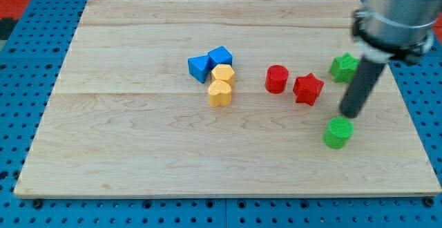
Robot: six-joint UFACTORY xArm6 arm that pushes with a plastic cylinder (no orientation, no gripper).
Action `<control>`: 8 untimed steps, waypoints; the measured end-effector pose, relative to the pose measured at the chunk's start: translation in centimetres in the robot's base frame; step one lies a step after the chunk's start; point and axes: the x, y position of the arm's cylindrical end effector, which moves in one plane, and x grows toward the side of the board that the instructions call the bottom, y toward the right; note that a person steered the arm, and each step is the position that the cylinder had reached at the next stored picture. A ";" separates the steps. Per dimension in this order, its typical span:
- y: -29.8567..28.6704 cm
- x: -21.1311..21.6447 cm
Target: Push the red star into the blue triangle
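The red star (308,89) lies right of the board's middle, with a red cylinder (277,79) just to its left. The blue triangle (199,68) sits left of centre, touching a blue cube (221,56) on its upper right. My tip (349,115) is at the end of the dark rod, to the right of and slightly below the red star, apart from it. It stands just above a green cylinder (338,132).
Two yellow blocks (222,74) (220,93) sit stacked in line just right of and below the blue triangle. A green star-like block (343,67) lies upper right, partly behind the rod. The wooden board (138,152) sits on a blue pegboard.
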 end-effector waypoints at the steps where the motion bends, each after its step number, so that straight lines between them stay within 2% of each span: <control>1: 8.7 -5.4; 2: 6.4 -9.9; 3: -2.6 -9.0; 4: -9.2 -8.4; 5: -9.9 -10.1; 7: -11.4 -1.2; 8: -8.3 1.9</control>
